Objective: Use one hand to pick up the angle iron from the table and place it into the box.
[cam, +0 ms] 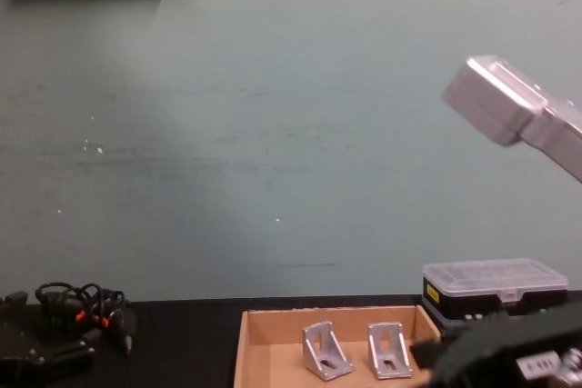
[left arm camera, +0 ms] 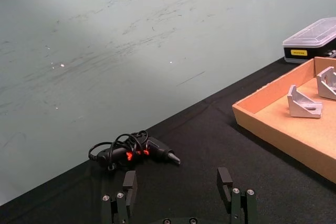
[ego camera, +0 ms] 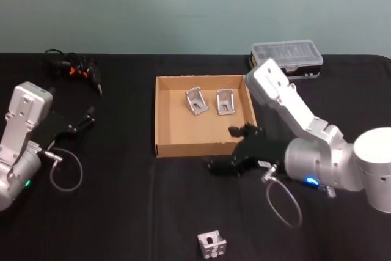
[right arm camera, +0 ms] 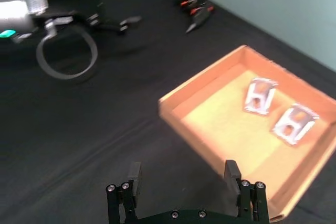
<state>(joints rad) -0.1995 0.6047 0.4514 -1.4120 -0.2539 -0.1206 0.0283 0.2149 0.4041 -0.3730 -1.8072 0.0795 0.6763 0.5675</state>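
**Head view.** The loose angle iron lies on the table at bottom centre. It is well apart from the right gripper, which hangs higher in the frame, across the near wall of the box. The left boxed angle iron and the right boxed angle iron stand side by side in the box's far half. The right arm enters from the right edge with its elbow raised beside the box's right wall, and a blue light glows near its wrist. The left gripper sits at middle left, pointing right, on an arm folded at the left edge.

**Left wrist view.** The left gripper has its fingers spread wide and holds nothing. Beyond it lie a black corded tool and the box with both boxed pieces inside. The plastic case carries a yellow label whose writing is too small to read.

**Right wrist view.** The right gripper has its fingers parted and holds nothing. It sits just above the box's near wall, and the two boxed pieces are farther in.

**Chest view.** The box is at bottom centre. The right arm crosses the upper right, and the plastic case sits at lower right.
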